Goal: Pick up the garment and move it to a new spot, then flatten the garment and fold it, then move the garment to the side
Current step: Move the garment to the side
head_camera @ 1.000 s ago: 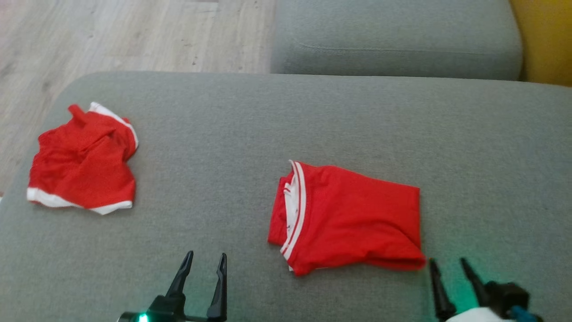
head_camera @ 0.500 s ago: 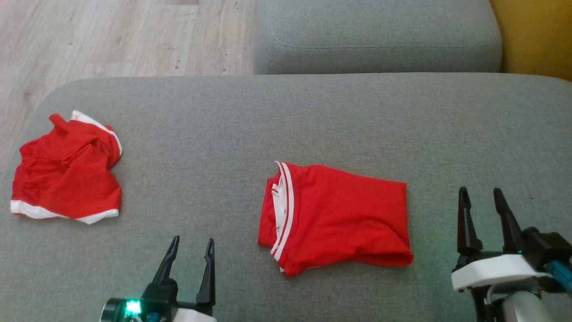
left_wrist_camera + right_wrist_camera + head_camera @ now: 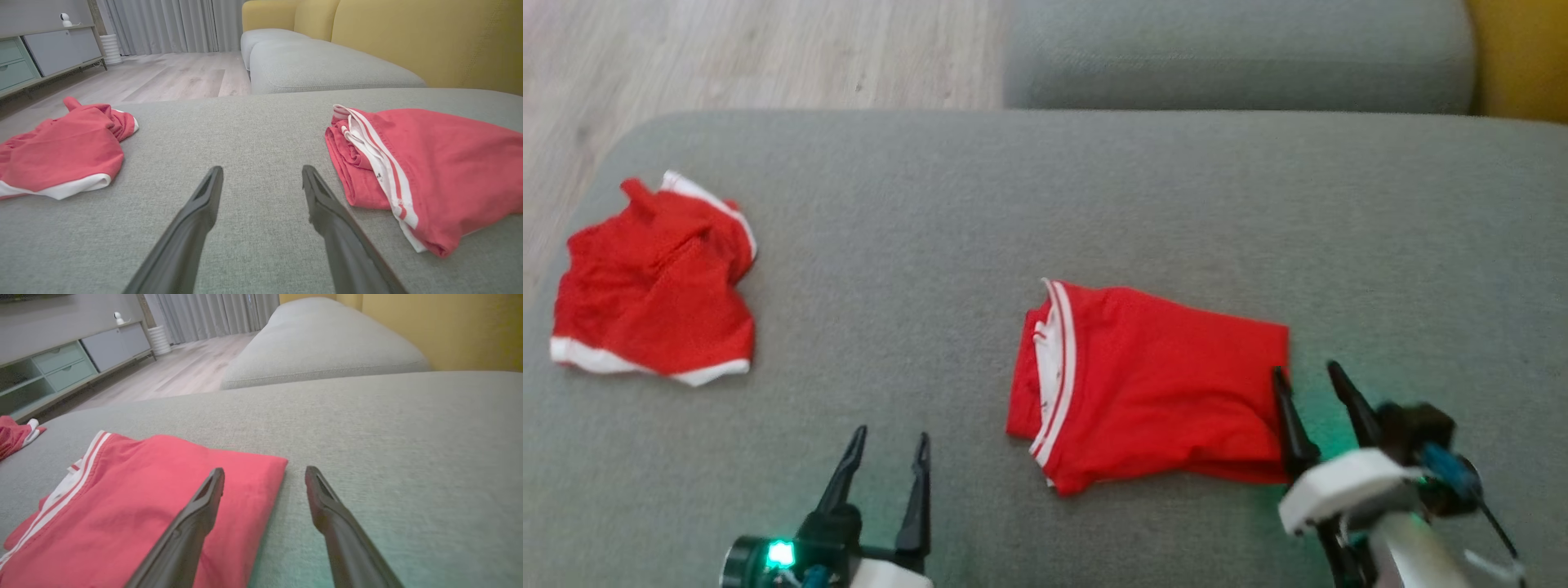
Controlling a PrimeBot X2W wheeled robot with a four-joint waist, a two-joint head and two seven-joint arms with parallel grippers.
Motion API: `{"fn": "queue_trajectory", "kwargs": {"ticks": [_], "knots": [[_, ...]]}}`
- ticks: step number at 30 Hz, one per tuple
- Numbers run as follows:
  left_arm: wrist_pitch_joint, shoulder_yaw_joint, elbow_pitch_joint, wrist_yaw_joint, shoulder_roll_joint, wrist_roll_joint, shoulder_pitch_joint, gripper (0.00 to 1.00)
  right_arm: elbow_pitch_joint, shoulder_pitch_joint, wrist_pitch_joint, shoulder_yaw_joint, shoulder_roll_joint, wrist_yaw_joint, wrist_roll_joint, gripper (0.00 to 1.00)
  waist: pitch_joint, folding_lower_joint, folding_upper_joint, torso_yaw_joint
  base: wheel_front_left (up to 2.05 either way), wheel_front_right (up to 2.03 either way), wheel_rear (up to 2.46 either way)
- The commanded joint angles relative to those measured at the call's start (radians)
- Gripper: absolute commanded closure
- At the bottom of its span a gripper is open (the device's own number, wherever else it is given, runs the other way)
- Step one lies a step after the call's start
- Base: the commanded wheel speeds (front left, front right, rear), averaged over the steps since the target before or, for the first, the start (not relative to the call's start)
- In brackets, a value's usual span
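A folded red garment with white stripes (image 3: 1152, 384) lies on the grey sofa cushion (image 3: 1045, 204), right of centre; it also shows in the left wrist view (image 3: 429, 163) and the right wrist view (image 3: 155, 498). My right gripper (image 3: 1307, 376) is open over the garment's right edge (image 3: 265, 477), its left finger above the red cloth and its right finger above bare cushion. My left gripper (image 3: 888, 441) is open over bare cushion (image 3: 261, 171), left of the garment, nothing between its fingers.
A second crumpled red garment with white trim (image 3: 654, 278) lies at the cushion's left end (image 3: 61, 151). Another grey cushion (image 3: 1233, 49) and a yellow backrest (image 3: 1519, 49) stand behind. Wooden floor (image 3: 727, 57) lies beyond the left edge.
My right gripper has swung left, from beside the folded garment to over its right edge. The head camera shifted slightly. The left gripper has barely moved.
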Motion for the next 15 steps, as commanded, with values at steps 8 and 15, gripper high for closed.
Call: {"fn": "queue_trajectory", "kwargs": {"ticks": [8, 15], "knots": [[-0.008, -0.022, -0.017, 0.005, -0.001, -0.028, -0.062, 0.0, 0.295, -0.142, 0.024, 0.038, -0.005, 0.003, -0.036, 0.02, 0.063, -0.0001, 0.0, 0.065, 0.0, 0.0, 0.0], [-0.008, -0.014, -0.021, 0.008, -0.001, -0.028, -0.064, 0.0, 0.359, -0.15, 0.005, 0.052, -0.005, 0.003, -0.012, 1.0, 0.062, -0.0001, 0.0, 0.023, 0.0, 0.0, 0.0]]}}
